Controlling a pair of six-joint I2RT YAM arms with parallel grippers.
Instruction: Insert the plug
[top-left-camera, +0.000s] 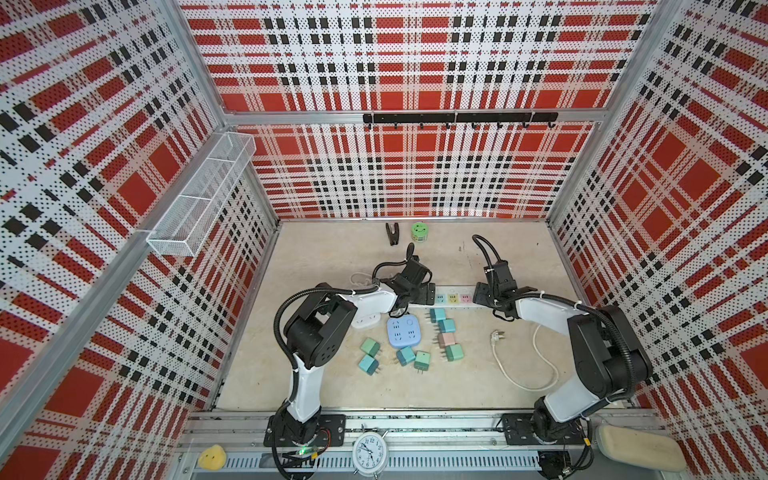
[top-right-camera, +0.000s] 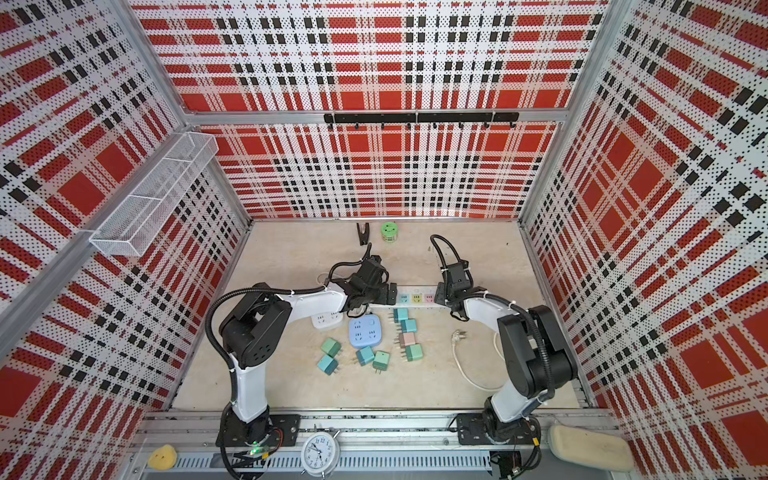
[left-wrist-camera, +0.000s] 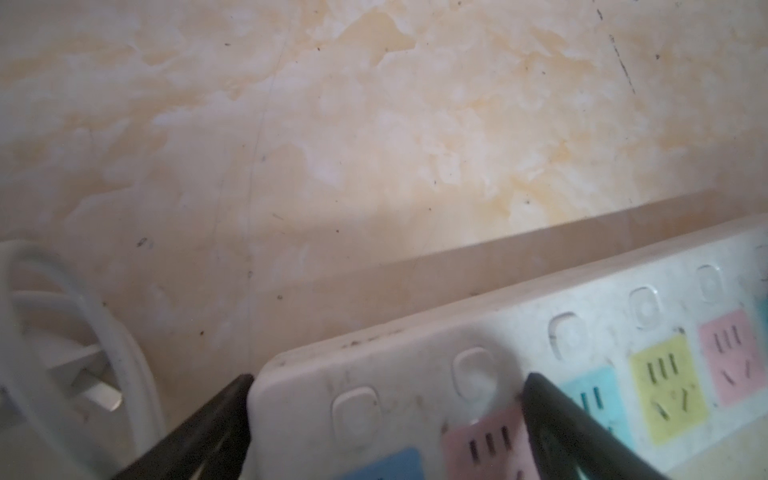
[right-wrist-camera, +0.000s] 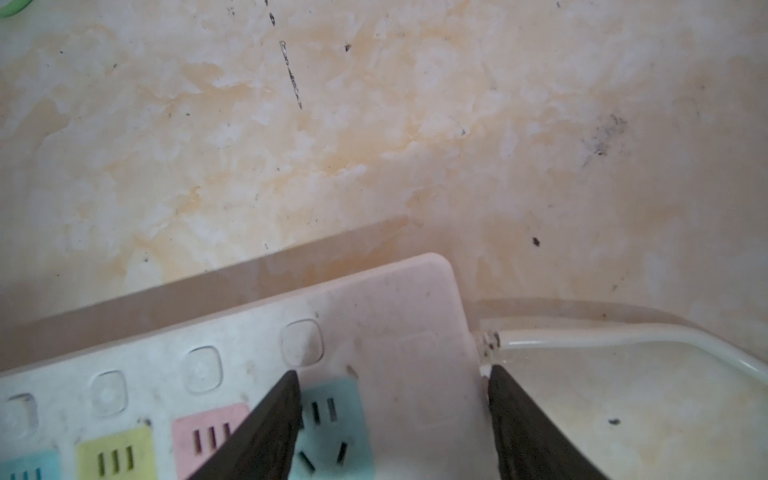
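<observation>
The left gripper (left-wrist-camera: 386, 382), jaws spread wide, and the right gripper (right-wrist-camera: 392, 374), about half open, each straddle one end of the power strip (top-left-camera: 453, 298), gripping nothing, probably to steady it; the white corded plug (top-left-camera: 496, 335) lies loose on the table (top-left-camera: 332, 257), untouched

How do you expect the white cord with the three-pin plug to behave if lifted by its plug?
The white cord lies in loose curves, so it is probably floppy and would trail. Its three-pin plug looks rigid and small, likely light and easy to pinch.
</observation>
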